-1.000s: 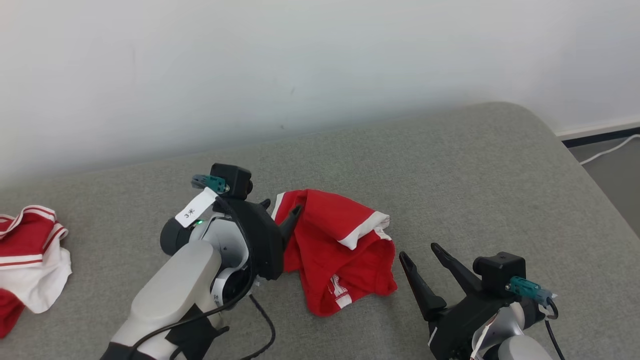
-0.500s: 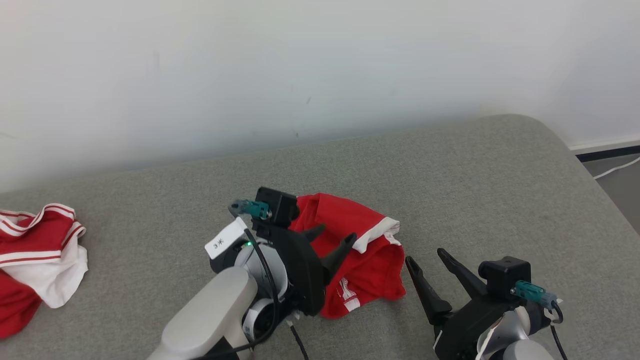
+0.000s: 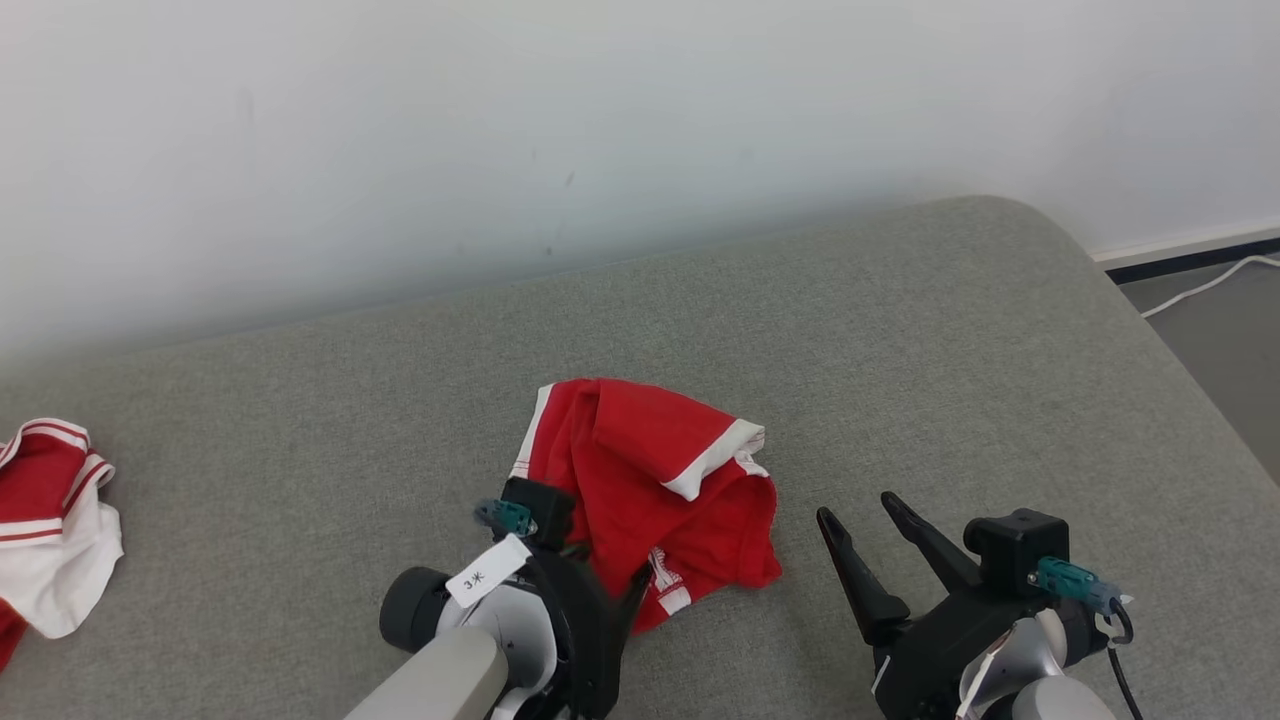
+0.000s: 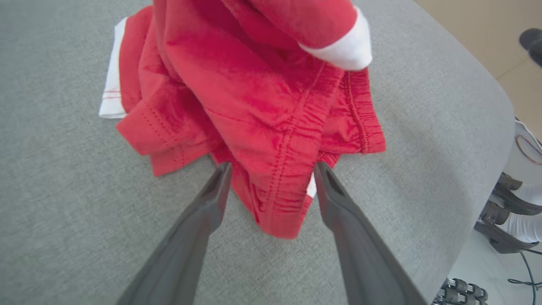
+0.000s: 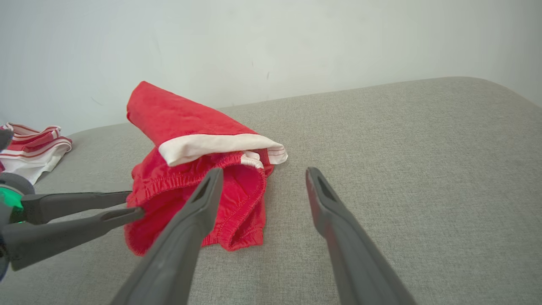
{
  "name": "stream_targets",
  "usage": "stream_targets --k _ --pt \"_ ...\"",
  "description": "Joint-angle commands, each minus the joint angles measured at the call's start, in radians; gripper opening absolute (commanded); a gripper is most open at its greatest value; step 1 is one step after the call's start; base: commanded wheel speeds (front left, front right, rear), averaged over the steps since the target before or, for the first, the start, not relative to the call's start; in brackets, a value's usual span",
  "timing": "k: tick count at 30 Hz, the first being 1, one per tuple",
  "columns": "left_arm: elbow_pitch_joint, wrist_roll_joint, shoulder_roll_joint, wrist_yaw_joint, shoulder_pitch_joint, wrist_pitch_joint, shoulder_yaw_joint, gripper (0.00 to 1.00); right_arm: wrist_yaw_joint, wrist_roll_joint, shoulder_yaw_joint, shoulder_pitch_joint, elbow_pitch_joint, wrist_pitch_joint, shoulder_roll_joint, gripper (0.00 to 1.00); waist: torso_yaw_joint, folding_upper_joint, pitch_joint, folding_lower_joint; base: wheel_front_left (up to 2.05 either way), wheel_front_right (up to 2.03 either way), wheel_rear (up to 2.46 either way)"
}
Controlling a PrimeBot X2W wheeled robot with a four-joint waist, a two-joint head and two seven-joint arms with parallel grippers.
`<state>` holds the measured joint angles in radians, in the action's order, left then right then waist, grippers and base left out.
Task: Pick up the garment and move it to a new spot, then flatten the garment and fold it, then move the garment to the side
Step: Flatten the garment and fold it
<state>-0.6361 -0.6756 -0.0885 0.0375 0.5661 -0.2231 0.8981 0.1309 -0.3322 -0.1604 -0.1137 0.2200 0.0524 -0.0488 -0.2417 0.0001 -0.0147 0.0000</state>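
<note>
Red, white-trimmed garment (image 3: 650, 470) is seen crumpled; one striped garment (image 3: 50, 520) is noted far left. Two grippers are spread: left gripper (image 4: 272, 167), right gripper (image 3: 855, 505).

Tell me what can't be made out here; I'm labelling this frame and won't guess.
- Crumpled red garment with white trim: near edge hidden by the left gripper in the head view; whether its fingers touch cloth, unclear.
- White print on it: too small to read.
- Red-and-white striped clothes: cut off by the head view's left edge.
</note>
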Motion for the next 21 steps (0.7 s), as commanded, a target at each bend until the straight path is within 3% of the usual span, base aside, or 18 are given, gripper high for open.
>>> stream_targets --k 1,7,8,9,10,21 --pt "-0.005 0.012 -0.003 0.004 -0.015 0.004 0.007 1.0 0.0 0.008 0.005 -0.006 -0.003 -0.003 -0.004 1.0 0.0 -0.0001 -0.002 0.0 0.0 0.0 0.0" --pt "-0.031 -0.004 0.005 -0.001 -0.029 0.008 0.019 1.0 0.0 0.005 0.005 -0.008 0.001 -0.005 -0.004 1.0 0.008 -0.0001 -0.001 0.0 0.0 0.0 0.0" --pt "-0.033 -0.007 0.006 0.0 -0.027 0.016 0.016 0.96 0.0 0.003 0.004 -0.01 0.002 -0.005 -0.004 1.0 0.01 -0.0001 -0.001 0.0 0.0 0.0 0.0" --pt "-0.032 -0.007 0.006 0.001 -0.023 0.028 0.011 0.42 0.0 0.002 0.002 -0.011 0.003 -0.006 -0.004 1.0 0.012 -0.0001 0.0 0.0 0.0 0.0 0.0" --pt "-0.033 -0.007 0.006 0.0 -0.018 0.037 0.008 0.0 0.0 0.001 0.001 -0.013 0.004 -0.006 -0.004 1.0 0.013 -0.0001 0.0 0.0 0.0 0.0 0.0" --pt "-0.01 0.002 -0.041 0.033 0.064 0.172 -0.072 0.0 0.0 -0.008 0.0 -0.01 0.015 -0.012 -0.004 1.0 0.027 -0.0001 0.007 0.0 0.0 0.0 0.0"
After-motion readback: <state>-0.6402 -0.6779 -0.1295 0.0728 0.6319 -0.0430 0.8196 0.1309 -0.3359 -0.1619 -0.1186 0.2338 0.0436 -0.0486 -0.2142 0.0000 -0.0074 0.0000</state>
